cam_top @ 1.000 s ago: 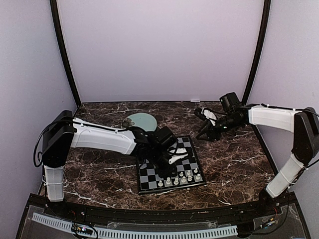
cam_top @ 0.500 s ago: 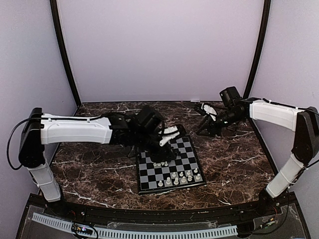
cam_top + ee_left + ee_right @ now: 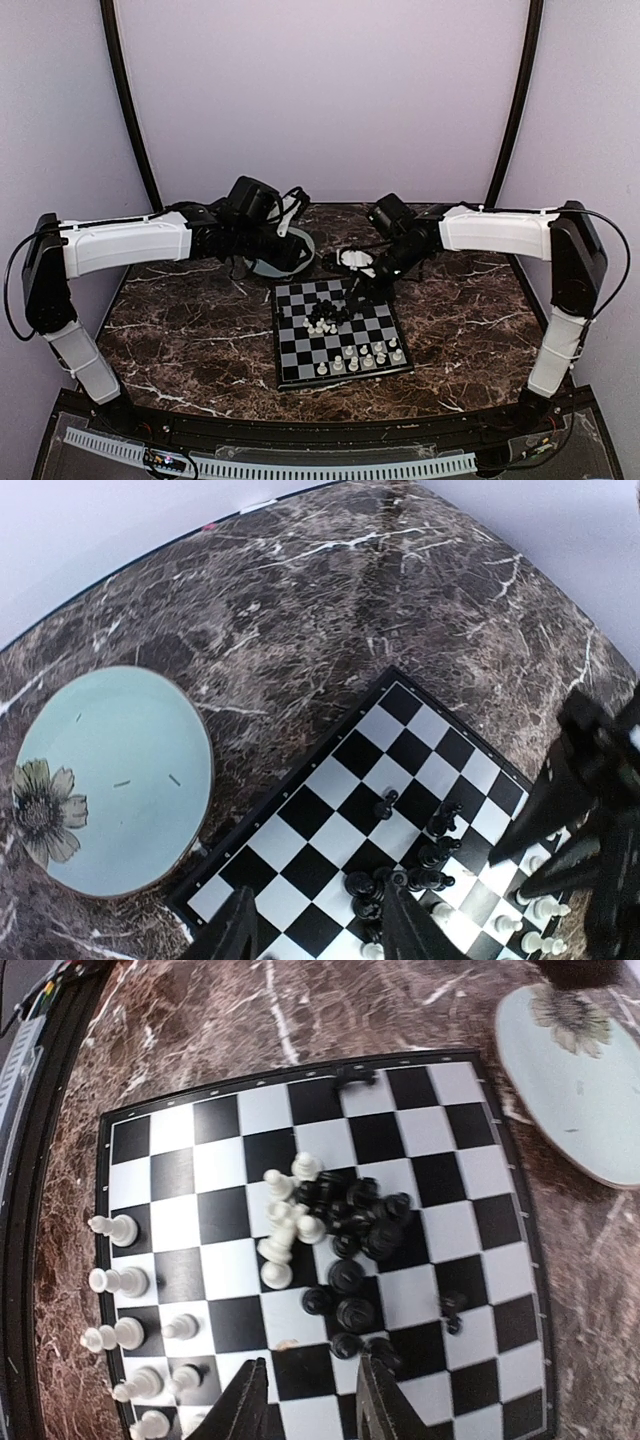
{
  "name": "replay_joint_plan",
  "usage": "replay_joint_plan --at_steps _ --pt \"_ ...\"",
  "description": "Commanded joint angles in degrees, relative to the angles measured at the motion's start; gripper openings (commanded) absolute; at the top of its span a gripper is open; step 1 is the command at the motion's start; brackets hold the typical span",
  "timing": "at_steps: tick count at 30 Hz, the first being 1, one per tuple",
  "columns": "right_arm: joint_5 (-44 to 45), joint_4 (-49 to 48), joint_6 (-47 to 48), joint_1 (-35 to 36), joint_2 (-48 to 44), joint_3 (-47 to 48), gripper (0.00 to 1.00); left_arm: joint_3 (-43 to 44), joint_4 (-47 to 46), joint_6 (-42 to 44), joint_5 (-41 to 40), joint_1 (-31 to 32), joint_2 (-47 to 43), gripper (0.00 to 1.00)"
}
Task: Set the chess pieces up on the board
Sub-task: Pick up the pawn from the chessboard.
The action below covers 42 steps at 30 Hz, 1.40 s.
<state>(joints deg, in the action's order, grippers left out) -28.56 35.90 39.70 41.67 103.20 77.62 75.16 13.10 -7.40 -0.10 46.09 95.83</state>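
Note:
The board (image 3: 297, 352) lies at the table's middle. A heap of black and cream-white chess pieces (image 3: 330, 314) lies on its centre. Two rows of white pieces (image 3: 362, 358) stand along its near edge. My right gripper (image 3: 358, 288) hangs open and empty over the board's far right part. The right wrist view shows its open jaws (image 3: 310, 1405) above the board (image 3: 470, 1120), just short of the black pieces (image 3: 355, 1225) and the white ones (image 3: 285, 1230). My left gripper (image 3: 295, 245) is open and empty near the board's far left corner (image 3: 300, 800).
A round pale green plate (image 3: 272, 266) with a flower print lies behind the board's far left corner, partly under my left wrist. It shows in the left wrist view (image 3: 110, 780) and the right wrist view (image 3: 580, 1090). Walls stand around the marble table.
My left gripper has pulled back off the board towards the plate. My right arm has swung left to over the board. The heap of pieces on the board's centre now shows.

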Motion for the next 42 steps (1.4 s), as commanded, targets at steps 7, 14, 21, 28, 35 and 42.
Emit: replay_joint_plan --at_steps 7,14,21,28,35,42 --pt "5.5 3.2 2.7 7.0 7.4 7.3 0.32 -5.3 -5.2 -13.2 -3.4 -3.6 -5.6 0.51" --pt "8.4 4.2 3.0 8.3 10.9 8.9 0.33 -8.2 -7.0 -15.7 -6.6 -5.3 -9.5 0.55" --pt "10.0 5.3 3.9 9.1 12.0 9.3 0.33 -8.5 -7.7 -17.6 -3.0 -7.3 -9.3 0.56" --pt "10.5 4.6 3.9 9.5 12.1 9.0 0.31 -8.3 -7.7 -17.1 -2.2 -7.3 -9.0 0.56" --pt "11.6 4.7 4.1 10.3 12.4 9.2 0.27 -8.2 -7.7 -16.6 -1.7 -7.3 -9.0 0.56" --pt "12.8 4.8 4.3 10.9 12.5 9.2 0.23 -8.1 -7.7 -16.3 -1.3 -7.4 -8.8 0.56"
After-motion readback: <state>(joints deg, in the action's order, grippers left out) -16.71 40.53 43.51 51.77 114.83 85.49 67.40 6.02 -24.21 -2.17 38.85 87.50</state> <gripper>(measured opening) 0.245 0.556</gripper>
